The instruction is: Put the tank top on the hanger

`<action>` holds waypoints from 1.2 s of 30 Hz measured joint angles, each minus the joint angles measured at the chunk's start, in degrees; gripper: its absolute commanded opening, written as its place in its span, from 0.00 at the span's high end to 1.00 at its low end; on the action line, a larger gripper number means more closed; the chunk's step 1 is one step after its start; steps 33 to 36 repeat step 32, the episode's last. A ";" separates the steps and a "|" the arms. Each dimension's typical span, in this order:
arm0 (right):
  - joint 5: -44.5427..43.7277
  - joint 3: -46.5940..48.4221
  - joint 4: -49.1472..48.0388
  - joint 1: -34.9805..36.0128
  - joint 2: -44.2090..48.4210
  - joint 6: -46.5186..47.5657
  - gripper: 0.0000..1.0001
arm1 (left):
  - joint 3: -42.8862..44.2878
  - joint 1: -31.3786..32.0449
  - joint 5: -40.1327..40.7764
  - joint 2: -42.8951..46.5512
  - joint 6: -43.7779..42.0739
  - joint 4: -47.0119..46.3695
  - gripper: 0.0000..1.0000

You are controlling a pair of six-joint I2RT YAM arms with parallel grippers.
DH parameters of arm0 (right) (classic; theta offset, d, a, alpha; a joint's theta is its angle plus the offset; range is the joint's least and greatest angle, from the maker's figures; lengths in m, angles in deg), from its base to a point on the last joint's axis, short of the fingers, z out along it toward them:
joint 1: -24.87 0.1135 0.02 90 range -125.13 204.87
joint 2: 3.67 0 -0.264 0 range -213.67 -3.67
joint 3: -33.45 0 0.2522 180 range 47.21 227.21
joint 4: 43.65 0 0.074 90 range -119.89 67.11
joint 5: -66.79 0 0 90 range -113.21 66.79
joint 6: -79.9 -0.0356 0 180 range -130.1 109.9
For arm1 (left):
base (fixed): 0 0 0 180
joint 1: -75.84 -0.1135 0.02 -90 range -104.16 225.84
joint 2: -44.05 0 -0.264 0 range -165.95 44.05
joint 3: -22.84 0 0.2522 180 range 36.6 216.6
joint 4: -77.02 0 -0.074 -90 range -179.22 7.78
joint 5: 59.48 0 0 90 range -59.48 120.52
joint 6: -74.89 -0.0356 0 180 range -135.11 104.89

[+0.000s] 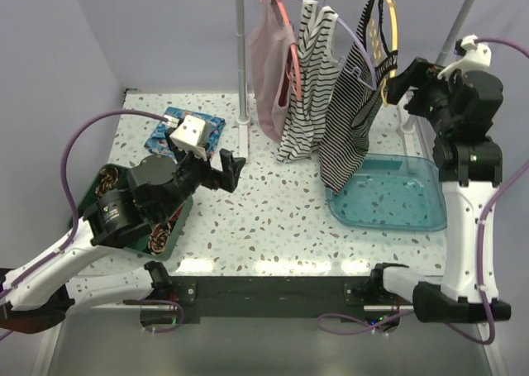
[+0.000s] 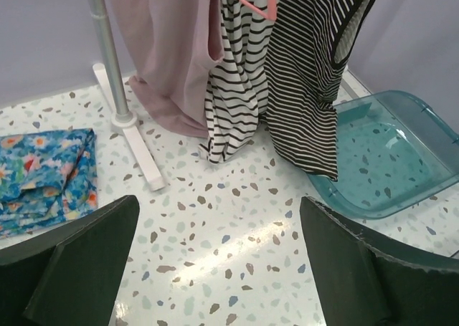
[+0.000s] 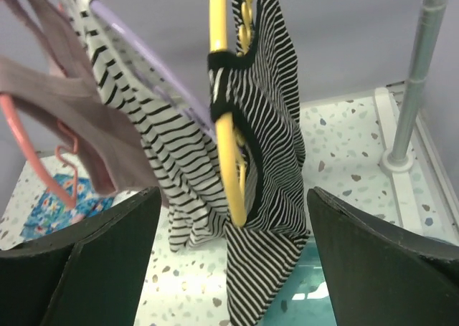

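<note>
tank top (image 1: pixel 347 128) hangs on the hanger (image 3: pixel 221 154) at 1 o'clock; right fingers (image 3: pixel 93 261) spread wide beside it, left fingers (image 2: pixel 79 269) wide, empty.

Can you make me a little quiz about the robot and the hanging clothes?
1. True or false: the tank top hangs on the yellow hanger.
2. Which thing lies folded flat? A) flowery blue cloth B) red towel C) green sock
3. How many garments are hanging up altogether?
Key: 1 true; 2 A; 3 three.
</note>
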 measured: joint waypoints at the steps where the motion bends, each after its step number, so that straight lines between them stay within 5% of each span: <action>1: 0.81 -1.64 0.15 0.00 2.25 -0.24 0.11 | -0.35 0.00 0.09 -0.26 0.63 -0.07 0.00; 5: 4.81 -11.58 -1.27 0.02 11.21 -1.84 0.02 | -2.43 0.00 0.26 -0.79 3.04 -0.33 0.00; 15: 16.48 -43.65 -4.87 3.28 24.74 -7.78 0.02 | -14.71 0.02 -0.81 -1.11 10.51 -3.58 0.00; 22: 10.03 -54.36 -8.87 22.71 25.40 -11.41 0.02 | -26.60 0.00 -1.92 -1.11 16.79 -9.11 0.00; 28: 0.87 -58.51 -17.77 41.55 16.63 -14.12 0.01 | -31.50 0.00 -0.17 -1.81 20.31 -11.72 0.00; 36: -2.38 -58.84 -22.82 47.23 11.65 -14.69 0.01 | -33.00 0.00 0.87 -3.28 21.40 -12.68 0.00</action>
